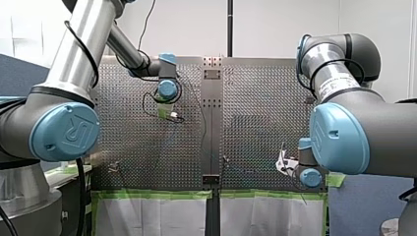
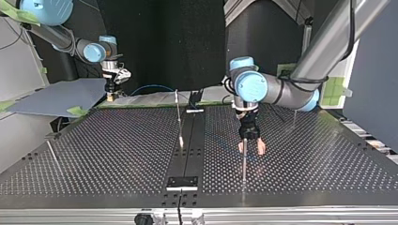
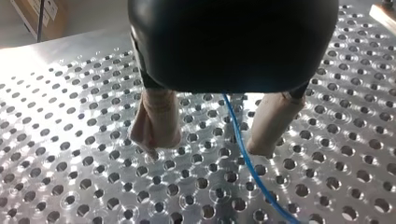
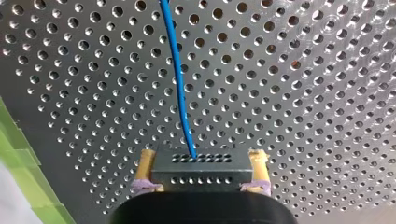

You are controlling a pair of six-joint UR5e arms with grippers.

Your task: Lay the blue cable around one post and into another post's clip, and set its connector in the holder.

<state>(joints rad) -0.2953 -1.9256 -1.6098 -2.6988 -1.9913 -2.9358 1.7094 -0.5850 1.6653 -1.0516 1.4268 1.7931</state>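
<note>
In the right wrist view my right gripper (image 4: 201, 159), with yellow pads, is shut on a dark perforated connector block (image 4: 198, 170). The blue cable (image 4: 177, 79) runs out of the block, ahead over the perforated table. My right gripper (image 2: 111, 97) hangs at the table's far left corner in the top view. My left gripper (image 3: 212, 147) stands open just above the plate, and the blue cable (image 3: 243, 149) passes between its beige fingers (image 3: 156, 123). In the top view my left gripper (image 2: 251, 149) is right of centre, with a thin metal post (image 2: 244, 166) directly below it.
A second post (image 2: 179, 117) rises by the dark centre strip (image 2: 187, 150). A thin post (image 2: 52, 152) leans at the top view's left. A small black plate (image 2: 182, 183) sits at the near edge. Beyond the far left corner lies a grey board (image 2: 56, 96).
</note>
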